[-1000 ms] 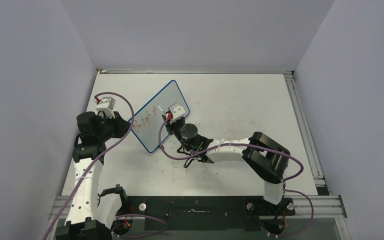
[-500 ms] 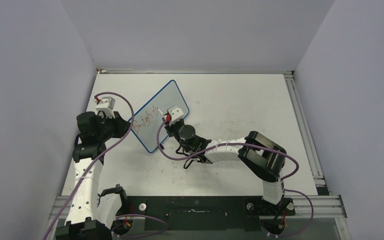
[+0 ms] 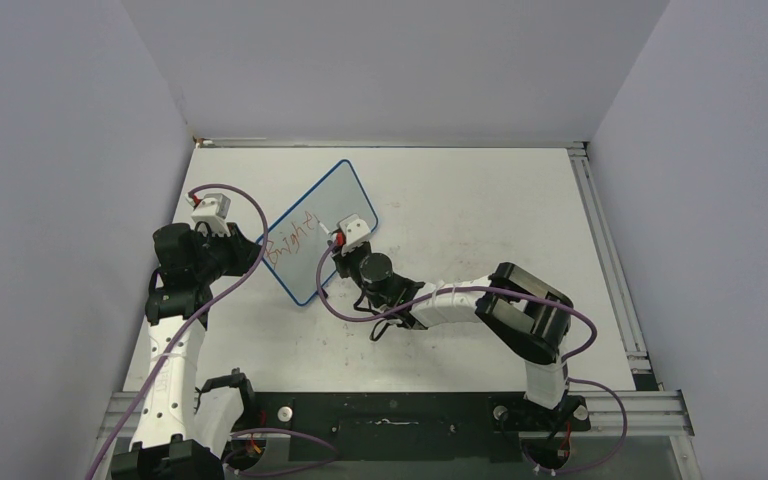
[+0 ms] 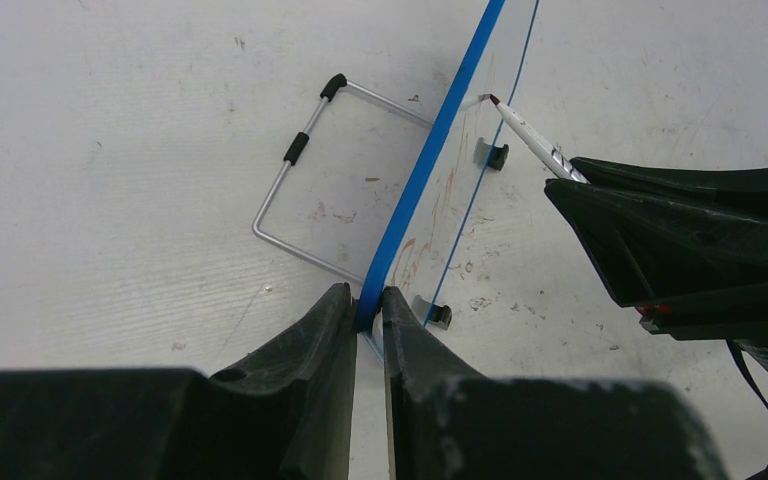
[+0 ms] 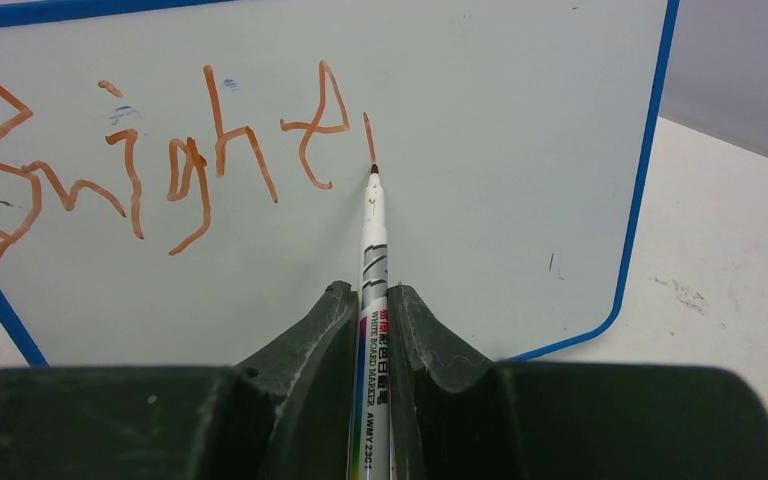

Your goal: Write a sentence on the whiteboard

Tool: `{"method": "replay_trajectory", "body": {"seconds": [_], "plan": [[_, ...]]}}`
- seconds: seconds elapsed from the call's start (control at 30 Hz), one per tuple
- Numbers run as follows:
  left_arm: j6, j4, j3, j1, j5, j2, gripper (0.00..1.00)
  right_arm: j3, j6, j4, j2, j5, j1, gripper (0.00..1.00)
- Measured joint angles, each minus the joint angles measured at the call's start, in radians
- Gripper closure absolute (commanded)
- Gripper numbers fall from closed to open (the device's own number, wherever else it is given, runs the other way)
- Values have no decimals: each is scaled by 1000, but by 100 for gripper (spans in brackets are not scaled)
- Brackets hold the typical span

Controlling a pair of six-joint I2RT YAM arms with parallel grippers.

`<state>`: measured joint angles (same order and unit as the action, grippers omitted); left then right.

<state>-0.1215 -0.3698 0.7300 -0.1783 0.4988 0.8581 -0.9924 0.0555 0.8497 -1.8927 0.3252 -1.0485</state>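
Since a second ago your right arm (image 3: pixel 440 298) has pulled back a little toward the bases, and its gripper now sits slightly lower over the board (image 3: pixel 332 195). The right gripper (image 5: pixel 372 292) is clamped on the marker (image 5: pixel 372 230). The marker's tip rests at the foot of a short stroke just right of the sentence (image 5: pixel 160 150), which reads "Bright". Your left gripper (image 4: pixel 368 295) pinches the board's blue edge, fingers narrow. The board stands tilted on the table (image 3: pixel 480 220), left of centre, with its wire stand (image 4: pixel 300 150) lying behind it.
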Motion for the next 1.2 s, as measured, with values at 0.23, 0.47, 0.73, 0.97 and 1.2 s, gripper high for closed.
{"method": "replay_trajectory", "body": {"seconds": [0.23,0.47,0.73,0.97,1.2], "plan": [[0,0,0,0,0,0,100,0,1,1,0,1,0,95],[0,0,0,0,0,0,100,-2,-7,1,0,1,0,95],[0,0,0,0,0,0,100,-26,-21,1,0,0,0,95],[0,0,0,0,0,0,100,-43,-22,0,-2,3,2,95],[0,0,0,0,0,0,100,-57,-21,-8,-4,11,11,95]]}}
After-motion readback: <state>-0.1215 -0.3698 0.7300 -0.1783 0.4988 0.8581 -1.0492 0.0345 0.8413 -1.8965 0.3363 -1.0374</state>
